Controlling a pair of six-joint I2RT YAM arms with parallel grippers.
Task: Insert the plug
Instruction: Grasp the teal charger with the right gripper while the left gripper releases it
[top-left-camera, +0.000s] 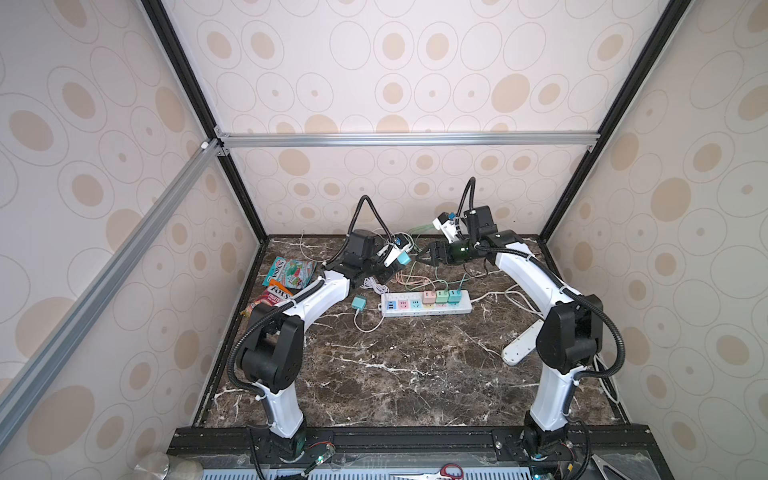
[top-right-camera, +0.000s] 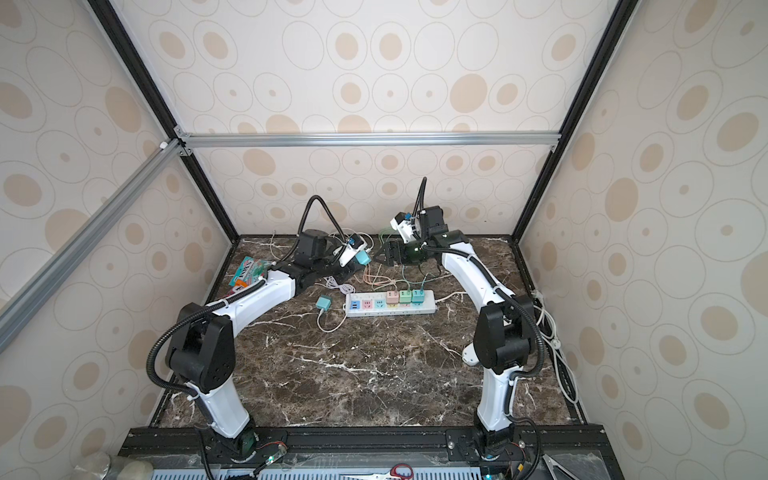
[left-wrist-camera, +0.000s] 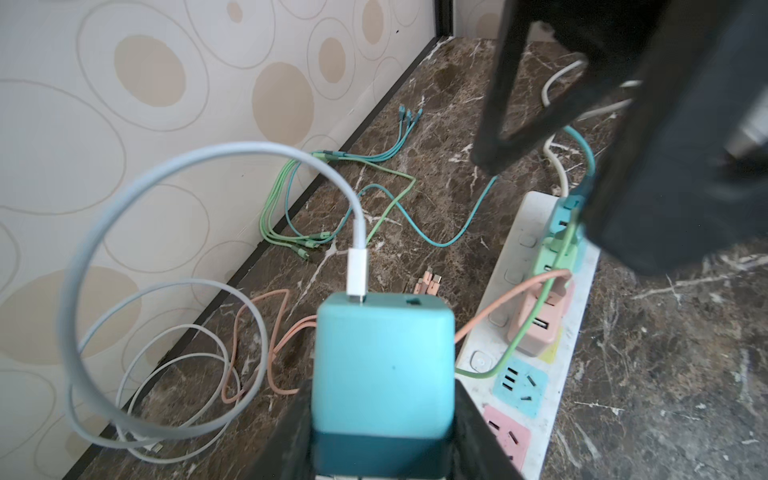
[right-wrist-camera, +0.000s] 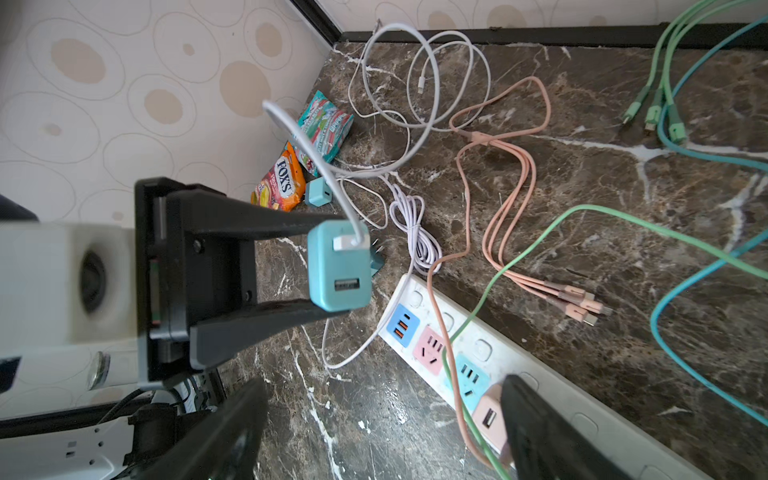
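The left end effector is clamped on the small teal cube-shaped charger plug, one finger on each side of it. It holds the plug in the air above the dark brown marble worktop, just behind the long white power strip. A thin white cable runs from the plug's USB face in a loose loop down to the worktop.

The right end effector faces the plug from the other side. Its fingers are spread wide with nothing between them, and they stand near the plug without touching it.

On the strip, a pink, a green and a teal cube charger fill the sockets toward the right arm. The pink socket and the light blue socket beside it are free.

The step in hand looks like a handover or regrasp in mid-air. The metal prongs appear to point away from the right end effector rather than down at the strip, so the plug cannot go in as held.

The next move calls for the right fingers to come in around the plug's body, clear of the cable. After that the prongs must be turned downward over a free socket. The trailing cable could tug the plug askew.
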